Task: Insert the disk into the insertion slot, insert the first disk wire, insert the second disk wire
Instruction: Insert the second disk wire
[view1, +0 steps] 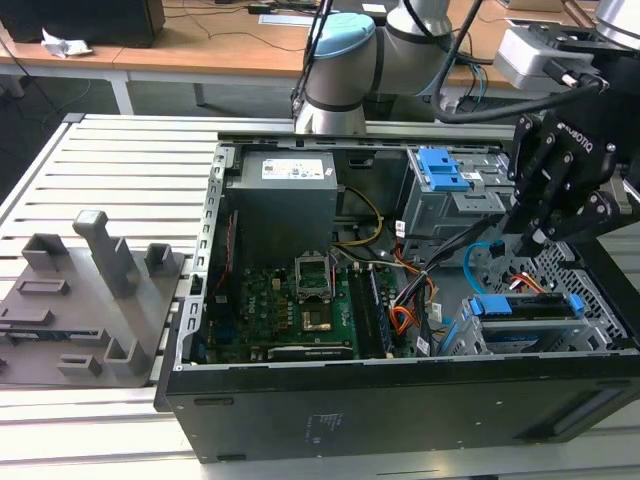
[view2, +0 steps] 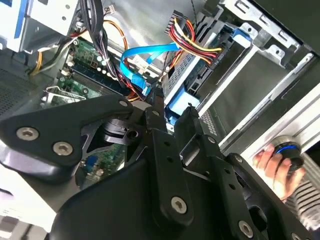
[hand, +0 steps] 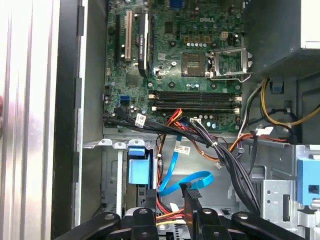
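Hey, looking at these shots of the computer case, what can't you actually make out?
- Exterior view: how deep the disk sits in the insertion slot, whose walls hide its far end.
- Second wrist view: where the blue cable ends; the gripper covers it.
- Second wrist view: most of a person's arm, cut off by the picture's edge.

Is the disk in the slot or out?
In: the disk lies inside the slot, with its blue carrier end showing.

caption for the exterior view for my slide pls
Gripper poised above the blue-framed disk in the drive cage of an open computer case.
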